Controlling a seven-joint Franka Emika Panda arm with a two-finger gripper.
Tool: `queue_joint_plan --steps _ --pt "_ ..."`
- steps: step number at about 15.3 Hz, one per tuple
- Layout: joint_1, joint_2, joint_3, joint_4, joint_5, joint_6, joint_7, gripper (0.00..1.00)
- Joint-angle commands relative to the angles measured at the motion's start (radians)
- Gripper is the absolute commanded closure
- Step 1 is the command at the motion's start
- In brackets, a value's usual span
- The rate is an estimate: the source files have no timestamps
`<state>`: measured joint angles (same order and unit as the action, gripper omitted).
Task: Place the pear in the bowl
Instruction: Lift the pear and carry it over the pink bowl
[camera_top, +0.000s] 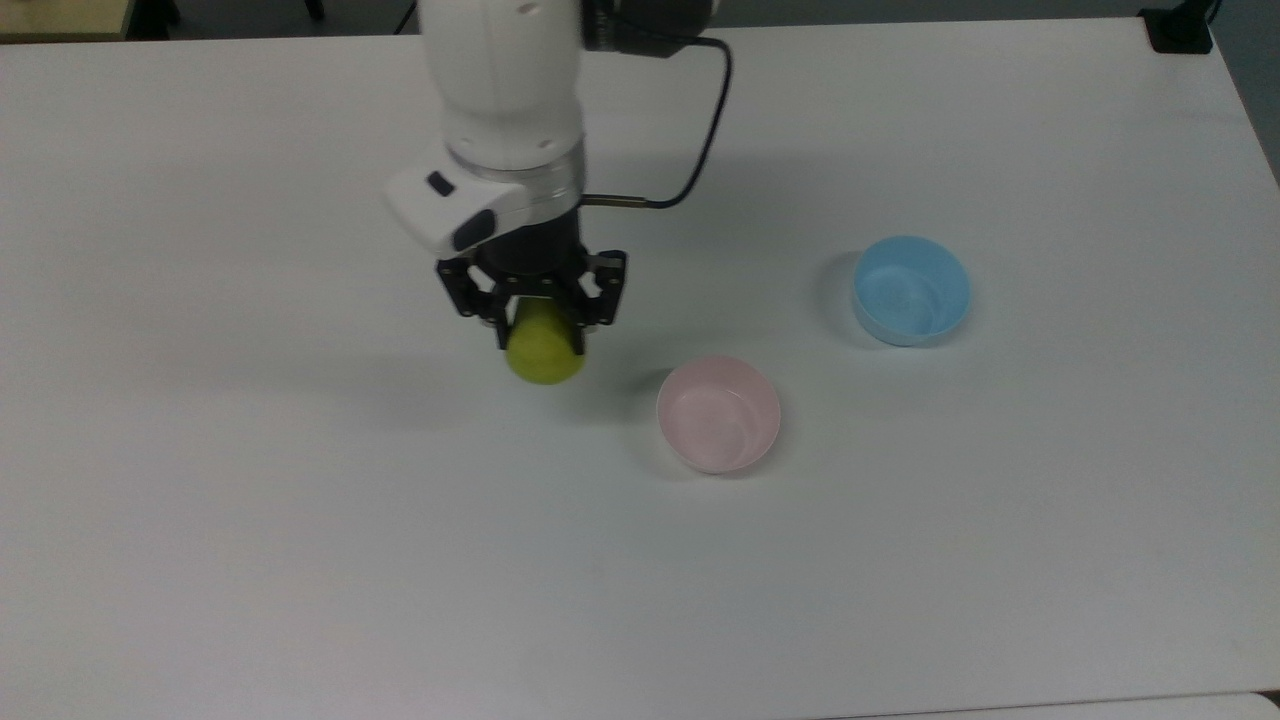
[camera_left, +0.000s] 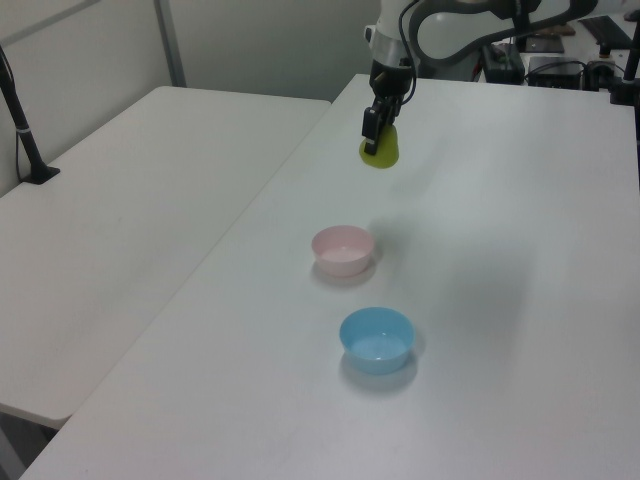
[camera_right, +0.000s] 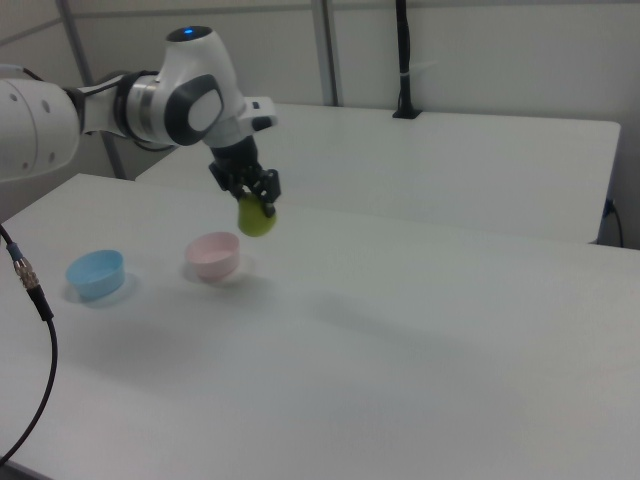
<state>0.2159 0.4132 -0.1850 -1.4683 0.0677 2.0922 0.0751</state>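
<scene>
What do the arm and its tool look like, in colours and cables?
The arm has glossy white shells with dark grey joint sections and a blue light on top. The tool is black with an open frame of links, under a white wrist block with dark buttons. A thin black cable loops beside it.

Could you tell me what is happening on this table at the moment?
A white robot arm's gripper is shut on a small yellow-green pear and holds it in the air above the white table. A small round pale pink bowl, with nothing in it, sits to the top view's right of the pear, with a light blue bowl farther right. The pear is not yet over the pink bowl.
</scene>
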Motion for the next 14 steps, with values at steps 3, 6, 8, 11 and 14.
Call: queue_joint_plan --steps 3,6,8,11,14 --pt "0.154 0.055 -0.019 0.049 0.012 0.008 0.196 0.74" --pt "0.186 0.094 -0.008 0.048 0.014 0.077 0.267 0.74" --pt "0.198 0.137 -0.002 0.048 0.012 0.13 0.285 0.73" --pt "0.198 0.163 -0.002 0.048 0.004 0.149 0.292 0.72" --pt "0.197 0.2 -0.002 0.046 0.0 0.166 0.288 0.62"
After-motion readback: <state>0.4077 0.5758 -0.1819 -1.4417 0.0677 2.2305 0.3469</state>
